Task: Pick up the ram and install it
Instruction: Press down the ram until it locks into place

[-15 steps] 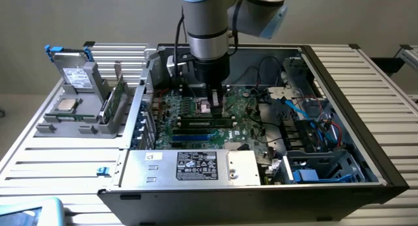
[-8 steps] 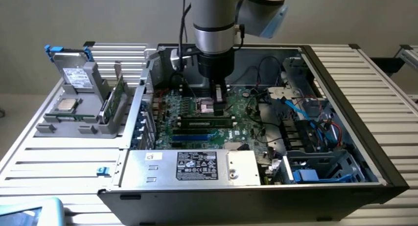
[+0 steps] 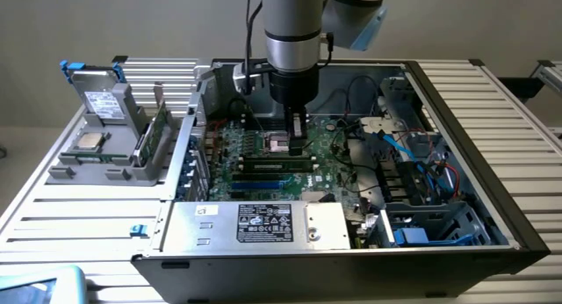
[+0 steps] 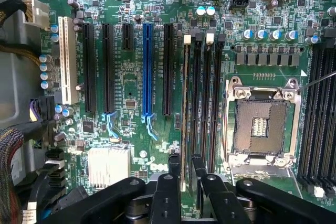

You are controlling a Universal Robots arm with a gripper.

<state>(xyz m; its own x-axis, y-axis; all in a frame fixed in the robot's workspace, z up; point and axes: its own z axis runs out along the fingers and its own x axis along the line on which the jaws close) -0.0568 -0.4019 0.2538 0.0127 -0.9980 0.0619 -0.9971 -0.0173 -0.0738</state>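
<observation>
The ram [image 4: 185,103] is a long thin green stick seen edge-on, standing along a black memory slot [image 4: 197,98] beside the CPU socket [image 4: 261,124]. My gripper [image 4: 186,169] is part open around one end of it, with a black finger [image 4: 174,166] on each side. In the exterior view the gripper [image 3: 299,146] reaches straight down into the open computer case [image 3: 457,106], and the ram [image 3: 279,164] lies lengthwise on the motherboard [image 3: 333,152] just below the fingers. I cannot tell whether the stick is pressed fully into the slot.
A grey stand [image 3: 114,166] at the exterior view's left holds a green expansion card [image 3: 151,136] and other parts. The silver power supply [image 3: 255,225] lies at the case's front. Cables and drive bays [image 3: 422,179] crowd the right. Blue [image 4: 148,72] and white [image 4: 65,59] slots run beside the memory slots.
</observation>
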